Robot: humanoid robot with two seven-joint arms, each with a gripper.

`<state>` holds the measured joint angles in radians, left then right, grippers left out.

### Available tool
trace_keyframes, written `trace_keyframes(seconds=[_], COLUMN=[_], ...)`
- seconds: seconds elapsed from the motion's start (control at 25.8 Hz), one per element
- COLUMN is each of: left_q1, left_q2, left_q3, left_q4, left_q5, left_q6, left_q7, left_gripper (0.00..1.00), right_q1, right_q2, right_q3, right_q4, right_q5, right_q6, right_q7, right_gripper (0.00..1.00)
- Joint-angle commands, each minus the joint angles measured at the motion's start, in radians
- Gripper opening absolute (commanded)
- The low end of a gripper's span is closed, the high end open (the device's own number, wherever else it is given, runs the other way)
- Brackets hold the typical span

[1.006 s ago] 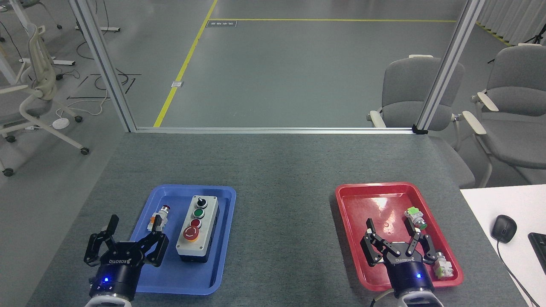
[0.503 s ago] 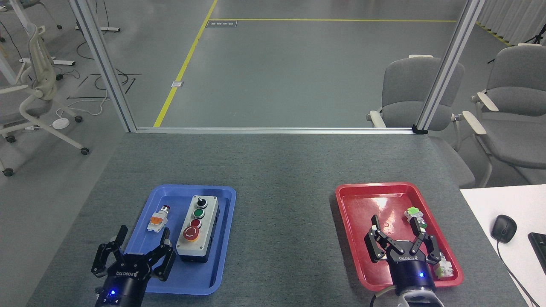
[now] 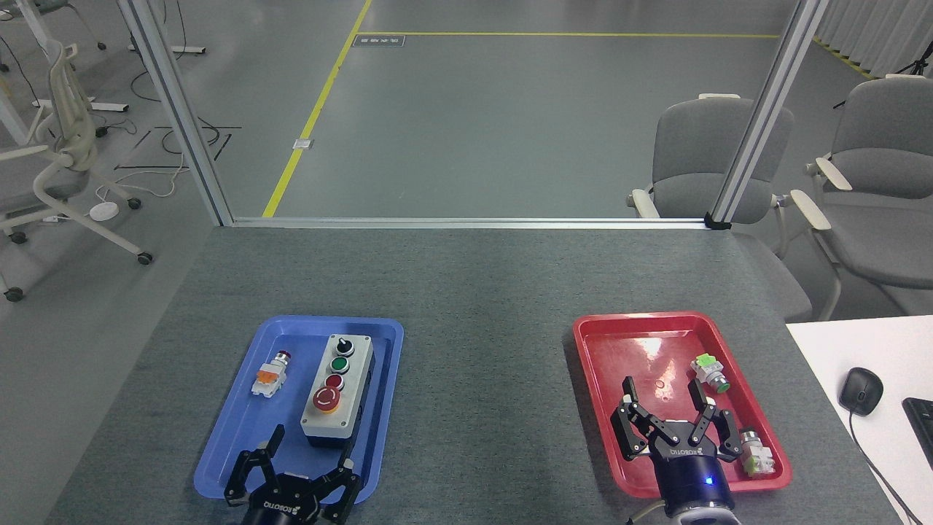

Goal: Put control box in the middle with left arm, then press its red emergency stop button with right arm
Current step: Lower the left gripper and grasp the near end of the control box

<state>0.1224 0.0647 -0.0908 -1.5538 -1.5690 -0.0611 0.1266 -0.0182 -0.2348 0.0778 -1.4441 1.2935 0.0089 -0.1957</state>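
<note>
The control box (image 3: 338, 390) is a long light-grey box with a black base, lying lengthwise in the blue tray (image 3: 240, 437). Its top carries a black knob, a green button, a small red button and the big red emergency stop button (image 3: 326, 399) at the near end. My left gripper (image 3: 308, 453) is open at the bottom edge, just in front of the box's near end, over the tray's front part. My right gripper (image 3: 663, 396) is open over the red tray (image 3: 605, 394), holding nothing.
A small white-and-orange push-button part (image 3: 269, 376) lies in the blue tray left of the box. Two small button parts (image 3: 710, 370) (image 3: 755, 450) sit in the red tray. A white desk with a mouse (image 3: 860, 390) stands at right. Chairs stand beyond the table.
My left gripper has moved right and toward me, from beside the tray's left rim to just in front of the control box. The right gripper shifted slightly left.
</note>
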Motion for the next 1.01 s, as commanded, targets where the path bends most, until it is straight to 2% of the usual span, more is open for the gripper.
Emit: trace_keyframes(seconds=[0.0, 0.23, 0.54, 0.97], left_q1=[-0.052, -0.145, -0.167, -0.230], left_q2=[-0.034, -0.034, -0.048, -0.046], left_q3=[-0.006, -0.004, 0.005, 0.008], left_q4=[0.098, 0.245, 0.299, 0.374], left_q5=[-0.005, 0.007, 0.020, 0.058], left_q6=[0.018, 0.073, 0.124, 0.126], left_q7=[-0.012, -0.008, 0.001, -0.005], left_gripper=[0.99, 0.99, 0.99, 0.99], right_q1=[0.006, 0.011, 0.012, 0.012], right_q2=[-0.001, 0.002, -0.011, -0.009], right_q3=[-0.001, -0.009, -0.007, -0.003], right_q4=[-0.007, -0.007, -0.007, -0.007], right_q5=[0.000, 0.000, -0.002, -0.003], right_q6=[0.011, 0.000, 0.008, 0.016], right_q7=[0.006, 0.006, 0.006, 0.004], right_gripper=[0.98, 0.98, 0.98, 0.98])
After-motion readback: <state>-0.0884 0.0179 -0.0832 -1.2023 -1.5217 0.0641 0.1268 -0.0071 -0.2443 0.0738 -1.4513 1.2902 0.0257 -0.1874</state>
